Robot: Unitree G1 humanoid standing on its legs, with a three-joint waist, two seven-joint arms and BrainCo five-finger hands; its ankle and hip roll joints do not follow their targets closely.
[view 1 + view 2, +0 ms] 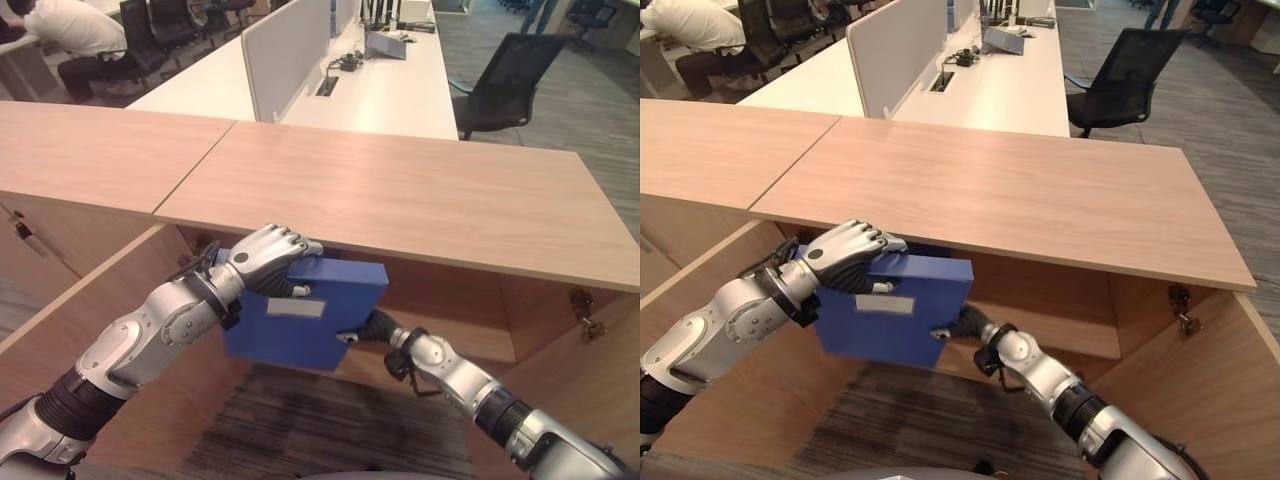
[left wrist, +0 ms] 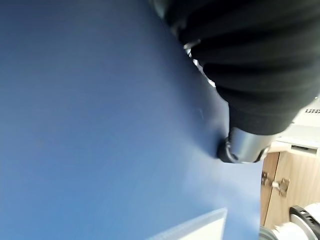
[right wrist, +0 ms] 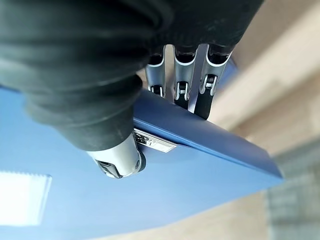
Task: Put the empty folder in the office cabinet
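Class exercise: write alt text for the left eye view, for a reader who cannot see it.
A robot holds a blue folder upright under a wooden cabinet top, in the open cabinet. The left hand curls over its upper corner; the right hand rests against its right side.

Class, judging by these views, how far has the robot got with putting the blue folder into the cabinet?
Done: the blue folder is lifted to the open cabinet, just under its wooden top. In hand: the left hand curls over its upper edge and the right hand rests against its side. Left: pushing it in, setting it down and letting go.
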